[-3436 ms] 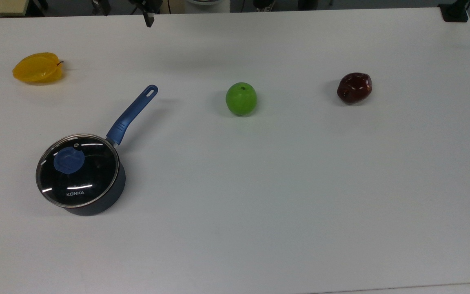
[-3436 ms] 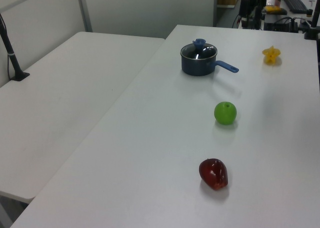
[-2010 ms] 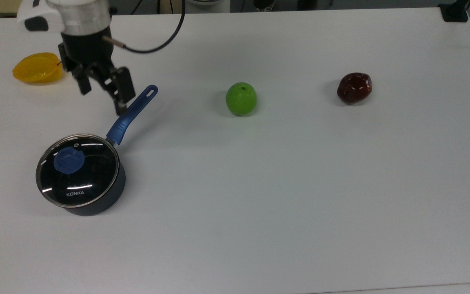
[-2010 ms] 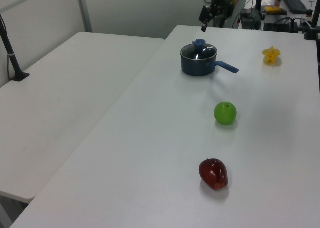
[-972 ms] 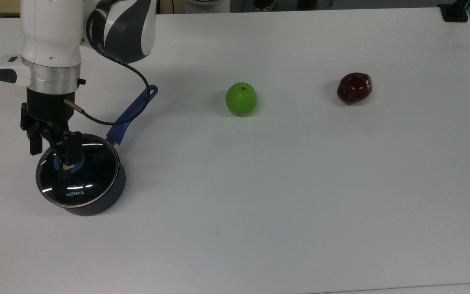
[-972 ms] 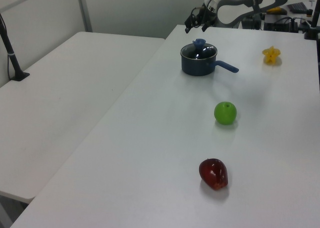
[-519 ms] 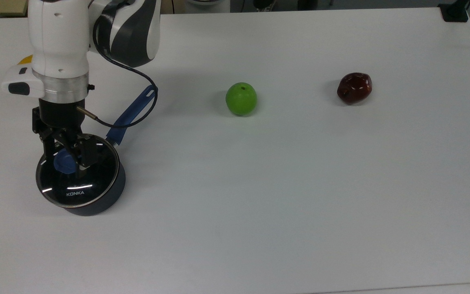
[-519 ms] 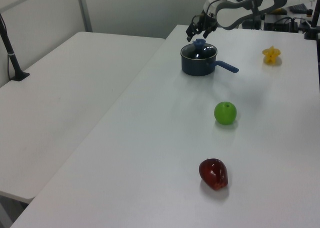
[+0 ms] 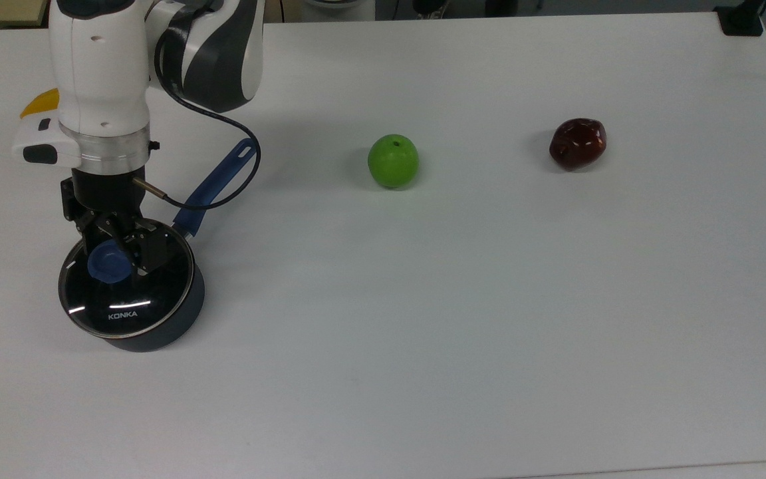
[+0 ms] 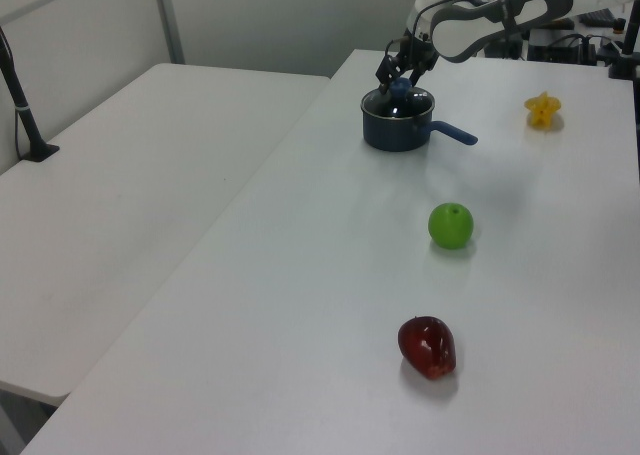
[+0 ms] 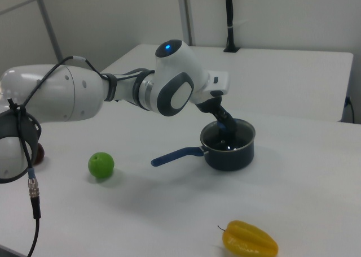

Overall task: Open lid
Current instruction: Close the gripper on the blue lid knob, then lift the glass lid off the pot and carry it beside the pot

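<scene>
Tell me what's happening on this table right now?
A single robot arm has its gripper down at the blue knob of the glass lid, fingers open on either side of it. The lid sits on the dark saucepan, not lifted. A green apple, a dark red fruit and a yellow star fruit lie apart on the white table, untouched.

Your gripper point(image 9: 112, 256) sits over the lid point(image 9: 126, 278) with its fingers point(image 9: 147, 251) spread on either side of the blue knob point(image 9: 109, 263). The lid rests on the saucepan point(image 9: 157, 332) at the top view's lower left. A green apple point(image 9: 393, 160) and a dark red fruit point(image 9: 577, 143) lie well apart on the white table point(image 9: 463, 319).
</scene>
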`<state>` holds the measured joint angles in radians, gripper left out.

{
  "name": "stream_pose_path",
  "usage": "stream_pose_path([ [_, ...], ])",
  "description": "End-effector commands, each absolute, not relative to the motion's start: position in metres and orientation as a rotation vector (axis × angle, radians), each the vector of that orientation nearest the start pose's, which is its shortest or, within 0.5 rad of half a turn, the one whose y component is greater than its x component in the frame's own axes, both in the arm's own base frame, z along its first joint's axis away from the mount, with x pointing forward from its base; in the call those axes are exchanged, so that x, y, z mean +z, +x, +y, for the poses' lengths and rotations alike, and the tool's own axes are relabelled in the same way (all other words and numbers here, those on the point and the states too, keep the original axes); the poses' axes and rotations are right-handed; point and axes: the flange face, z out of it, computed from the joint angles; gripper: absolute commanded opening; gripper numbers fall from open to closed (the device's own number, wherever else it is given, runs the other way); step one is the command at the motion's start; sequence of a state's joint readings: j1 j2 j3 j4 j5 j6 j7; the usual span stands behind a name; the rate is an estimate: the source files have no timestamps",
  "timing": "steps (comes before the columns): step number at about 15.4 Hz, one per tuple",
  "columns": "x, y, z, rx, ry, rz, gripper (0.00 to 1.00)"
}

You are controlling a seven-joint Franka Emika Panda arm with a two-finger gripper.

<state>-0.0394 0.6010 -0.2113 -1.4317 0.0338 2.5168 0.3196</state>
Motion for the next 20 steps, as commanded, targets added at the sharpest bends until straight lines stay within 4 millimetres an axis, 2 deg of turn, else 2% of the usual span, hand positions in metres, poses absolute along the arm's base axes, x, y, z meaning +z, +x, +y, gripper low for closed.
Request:
stream_pose_path([
  [1,0.408,0.734,-0.151,-0.753,-3.006,0.8,0.58],
  [4,0.418,0.732,-0.151,-0.752,-2.987,0.816,0.46],
  [6,0.431,0.727,-0.155,-0.724,-2.988,0.829,0.44],
  [9,0.463,0.715,-0.167,-0.715,-2.976,0.856,0.43],
  [11,0.473,0.705,-0.194,-0.719,-2.965,0.912,0.43],
  [13,0.473,0.697,-0.224,-0.732,-2.96,0.96,0.43],
  [17,0.466,0.668,-0.302,-0.723,-2.965,1.013,0.44],
  [19,0.462,0.654,-0.331,-0.719,-2.943,1.001,0.44],
  [20,0.455,0.653,-0.339,-0.733,-2.931,0.994,0.44],
])
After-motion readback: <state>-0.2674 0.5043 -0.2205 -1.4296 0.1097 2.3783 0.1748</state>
